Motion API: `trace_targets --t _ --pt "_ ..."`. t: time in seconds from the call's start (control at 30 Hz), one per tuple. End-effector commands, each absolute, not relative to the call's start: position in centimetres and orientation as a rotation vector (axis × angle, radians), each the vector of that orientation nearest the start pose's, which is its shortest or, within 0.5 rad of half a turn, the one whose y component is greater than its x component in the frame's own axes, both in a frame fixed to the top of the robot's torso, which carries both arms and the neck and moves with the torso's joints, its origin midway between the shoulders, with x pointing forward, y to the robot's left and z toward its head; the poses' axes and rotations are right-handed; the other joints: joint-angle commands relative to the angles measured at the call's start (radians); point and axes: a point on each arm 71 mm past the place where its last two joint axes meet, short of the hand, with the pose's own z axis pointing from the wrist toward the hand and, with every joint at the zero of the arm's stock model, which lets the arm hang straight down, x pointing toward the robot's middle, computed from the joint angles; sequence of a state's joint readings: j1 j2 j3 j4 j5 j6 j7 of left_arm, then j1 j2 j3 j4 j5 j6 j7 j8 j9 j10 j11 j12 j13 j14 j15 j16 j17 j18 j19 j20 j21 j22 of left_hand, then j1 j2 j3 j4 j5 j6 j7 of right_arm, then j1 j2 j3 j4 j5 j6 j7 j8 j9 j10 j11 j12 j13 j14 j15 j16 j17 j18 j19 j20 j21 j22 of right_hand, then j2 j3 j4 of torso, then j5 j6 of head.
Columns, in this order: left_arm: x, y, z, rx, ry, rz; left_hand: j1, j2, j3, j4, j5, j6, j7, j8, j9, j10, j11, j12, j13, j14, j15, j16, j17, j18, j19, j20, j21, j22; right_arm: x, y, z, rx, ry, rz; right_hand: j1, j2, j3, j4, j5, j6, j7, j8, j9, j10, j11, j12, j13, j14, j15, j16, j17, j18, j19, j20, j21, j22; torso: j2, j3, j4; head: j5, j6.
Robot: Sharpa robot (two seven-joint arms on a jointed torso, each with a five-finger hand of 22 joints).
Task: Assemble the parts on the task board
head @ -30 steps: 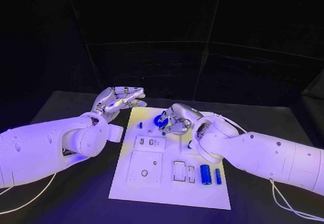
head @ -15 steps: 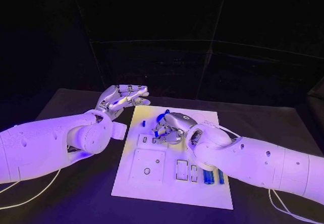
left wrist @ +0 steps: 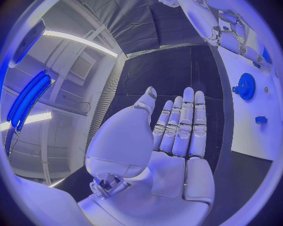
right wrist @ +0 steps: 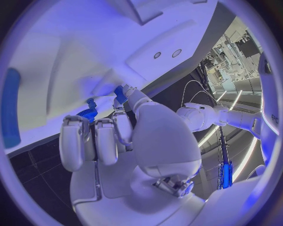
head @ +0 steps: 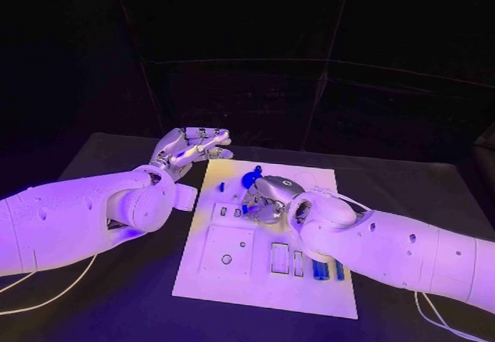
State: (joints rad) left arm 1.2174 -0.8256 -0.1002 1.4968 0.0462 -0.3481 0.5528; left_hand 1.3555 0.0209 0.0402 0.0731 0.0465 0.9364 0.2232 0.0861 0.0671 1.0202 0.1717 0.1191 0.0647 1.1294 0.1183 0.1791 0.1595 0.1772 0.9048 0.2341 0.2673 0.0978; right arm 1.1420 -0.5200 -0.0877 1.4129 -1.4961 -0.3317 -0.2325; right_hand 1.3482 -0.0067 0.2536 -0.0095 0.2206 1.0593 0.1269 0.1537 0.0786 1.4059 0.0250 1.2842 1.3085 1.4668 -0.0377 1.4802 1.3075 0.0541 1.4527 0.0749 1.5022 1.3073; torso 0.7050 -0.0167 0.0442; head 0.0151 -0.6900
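Left hand near task board (head: 266,291) edge, right hand over the board

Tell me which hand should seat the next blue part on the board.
Right, probably. The right hand is already over the task board with its fingers holding a small blue block. The left hand is open, holding nothing, off the board's far left corner over the black table.
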Motion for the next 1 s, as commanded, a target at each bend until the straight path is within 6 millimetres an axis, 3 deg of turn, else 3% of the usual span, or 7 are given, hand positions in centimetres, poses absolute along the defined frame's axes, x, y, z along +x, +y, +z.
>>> trace_targets --t 0.03,0.8,1.0 --pt "49.16 21.25 -18.23 -1.077 1.285 -1.576 -0.002 0.011 0.002 -0.005 0.004 0.009 -0.001 -0.004 -0.001 0.006 -0.002 -0.007 0.0 0.004 0.002 -0.003 0.002 0.007 0.009 0.0 -0.004 -0.001 47.14 -6.95 -23.08 -0.239 1.757 0.707 -0.002 -0.004 0.007 0.002 0.002 0.018 -0.011 0.001 0.011 -0.001 0.006 -0.002 0.002 0.068 0.0 0.002 0.082 -0.014 0.001 -0.001 0.003 0.086 0.001 0.0004 0.0002 0.001 -0.001" --pt "49.16 21.27 -18.24 -1.078 1.286 -1.575 -0.001 0.011 0.002 -0.006 0.003 0.009 -0.001 -0.005 -0.001 0.007 -0.002 -0.007 -0.001 0.004 0.002 -0.005 0.002 0.007 0.009 0.0 -0.004 -0.002 47.27 -7.19 -23.57 -0.258 1.806 0.671 -0.02 -0.015 0.009 0.006 -0.016 0.012 -0.008 -0.007 0.008 -0.008 0.009 -0.011 -0.004 0.066 0.002 -0.001 0.077 -0.013 -0.001 0.001 0.001 0.082 0.001 0.0 0.0002 0.0 -0.007" --pt "49.15 21.25 -18.24 -1.078 1.287 -1.575 -0.001 0.011 0.002 -0.006 0.003 0.009 -0.001 -0.005 -0.001 0.007 -0.002 -0.007 -0.001 0.004 0.002 -0.005 0.002 0.007 0.009 0.0 -0.004 -0.002 47.21 -7.04 -23.59 -0.261 1.809 0.674 -0.037 -0.032 0.004 0.011 -0.01 0.002 -0.003 -0.016 0.005 -0.014 0.013 -0.021 -0.011 0.066 0.005 -0.002 0.076 -0.013 -0.002 0.003 0.0 0.08 0.001 0.0002 -0.0002 0.0 -0.008"
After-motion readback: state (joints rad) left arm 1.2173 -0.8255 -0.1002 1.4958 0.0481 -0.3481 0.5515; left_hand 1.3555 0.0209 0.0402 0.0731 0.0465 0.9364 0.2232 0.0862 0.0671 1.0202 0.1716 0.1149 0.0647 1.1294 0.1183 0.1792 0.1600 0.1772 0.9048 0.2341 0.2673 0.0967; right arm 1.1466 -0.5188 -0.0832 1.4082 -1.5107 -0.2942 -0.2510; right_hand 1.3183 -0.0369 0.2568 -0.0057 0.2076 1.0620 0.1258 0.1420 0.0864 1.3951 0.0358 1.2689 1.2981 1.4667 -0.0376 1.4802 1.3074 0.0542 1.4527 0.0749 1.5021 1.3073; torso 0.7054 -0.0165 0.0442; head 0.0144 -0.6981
